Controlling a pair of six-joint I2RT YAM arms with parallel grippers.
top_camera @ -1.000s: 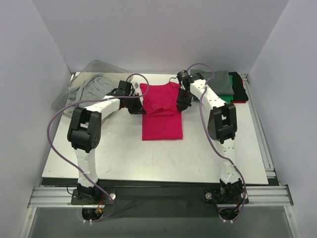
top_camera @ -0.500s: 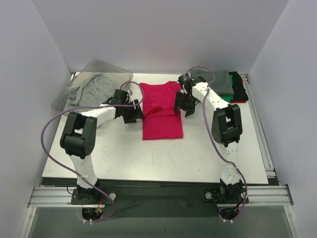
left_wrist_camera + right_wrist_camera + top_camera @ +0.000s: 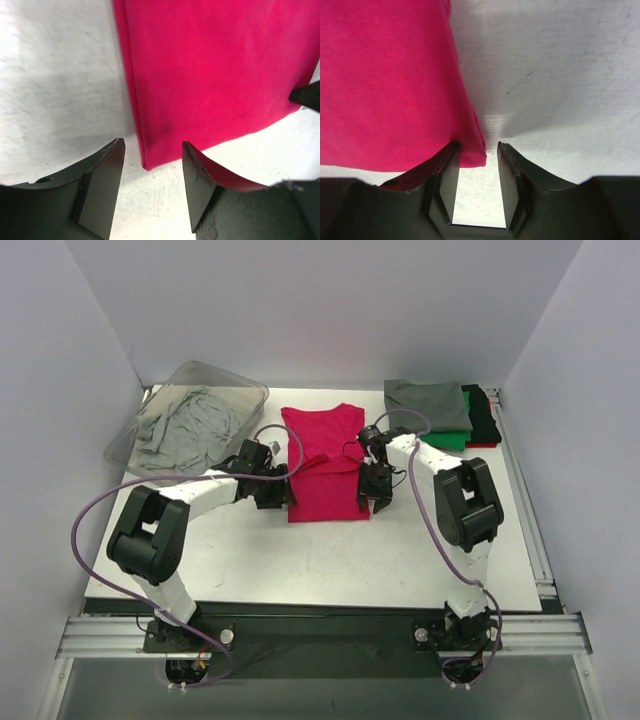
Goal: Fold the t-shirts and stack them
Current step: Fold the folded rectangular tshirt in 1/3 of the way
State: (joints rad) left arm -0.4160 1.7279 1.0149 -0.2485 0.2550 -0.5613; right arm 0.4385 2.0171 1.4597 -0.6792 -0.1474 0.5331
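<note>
Clear plastic bin (image 3: 228, 376): it is placed at the far left corner of the table (image 3: 300, 560), well apart from both grippers.
Content of the bin: a light grey t-shirt (image 3: 185, 425) is held inside, crumpled and not folded; most of the bin is filled by it. If more than one shirt is in there cannot be told.
Stack at the far right corner: folded shirts are piled directly on the table, in no container. A dark grey t-shirt (image 3: 425, 405) is seen on top; a green t-shirt (image 3: 455, 438), a black t-shirt (image 3: 482, 415) and a red t-shirt (image 3: 488, 445) show at the edges below it.
Magenta-red t-shirt (image 3: 325, 465): it is laid flat in the middle of the table, between the bin and the stack, folded to a narrow long shape with the collar at the far end.
Left gripper (image 3: 150, 185): it is set low at the near left corner of the magenta-red t-shirt. The fingers (image 3: 100, 185) are spread; the corner lies between them, just ahead of the tips, and nothing is grasped.
Right gripper (image 3: 477, 185): it is set at the near right corner. The fingers (image 3: 512, 185) are parted; the corner reaches the gap, touching one finger, and is not clenched.
</note>
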